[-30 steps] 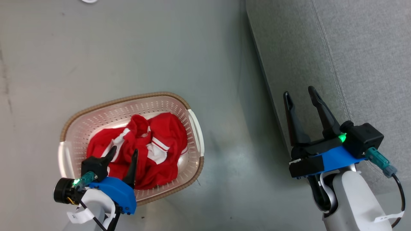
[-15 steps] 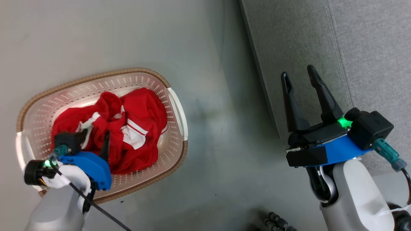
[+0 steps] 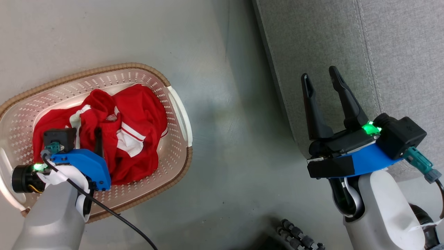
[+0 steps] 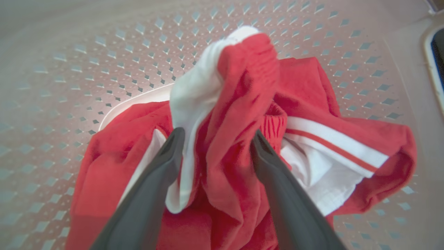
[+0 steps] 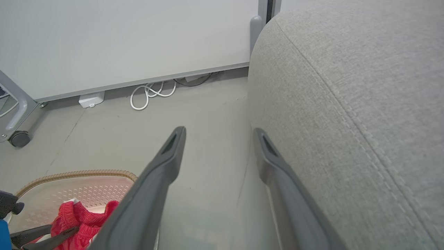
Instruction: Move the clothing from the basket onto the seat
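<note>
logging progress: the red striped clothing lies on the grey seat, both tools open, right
No: the red, white-striped clothing lies in the cream perforated plastic basket, not on the grey woven-fabric seat, as the head view shows. The left tool and right tool are open.

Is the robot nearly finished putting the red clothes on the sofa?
No, nothing looks done yet: the red-and-white soft jersey clothing all lies in the cream perforated plastic basket. In hand: the left arm's open jaws straddle a raised fold, not gripping. Left: close, lift, carry it to the big grey fabric seat, let go.
</note>
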